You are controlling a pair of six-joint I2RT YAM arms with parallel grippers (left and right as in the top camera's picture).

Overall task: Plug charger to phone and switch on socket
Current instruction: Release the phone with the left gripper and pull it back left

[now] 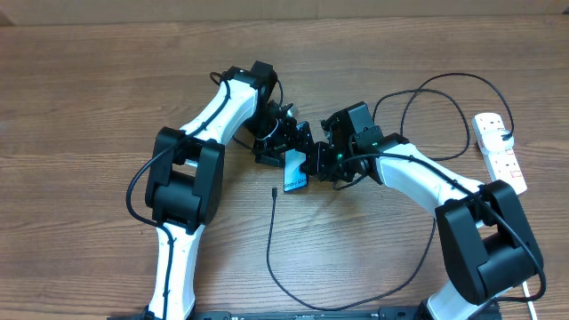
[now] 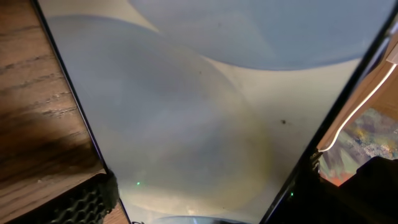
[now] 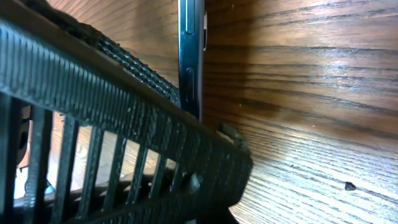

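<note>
I am working over the wooden table (image 1: 89, 71), where both my arms are meeting near the middle, and the socket (image 1: 500, 149) is lying well apart at the right edge with its red switches facing up. It is looking rigid and heavy enough to stay put under a press on a switch. The phone (image 1: 295, 172) is sitting between my two tools. My left gripper (image 1: 286, 142) is clasping it across its width, so the pale screen is filling that wrist view. The right gripper (image 1: 327, 162) is crowding in just beside it, one ribbed finger (image 3: 112, 106) lying across the phone's buttoned edge, and it is clenched shut. I am judging the phone stiff, slick and breakable, so I am wanting pressure on its metal edges rather than the glass, clear of the side buttons. The charger (image 1: 271, 240) is trailing in loose curves from near the phone down towards the front and round to the right. It is looking light and floppy, so it will be giving no resistance of its own. Its plug tip (image 1: 272, 190) is lying free on the wood just left of the phone, and I am reckoning the hold belongs on that small hard tip, not the limp cable behind it
</note>
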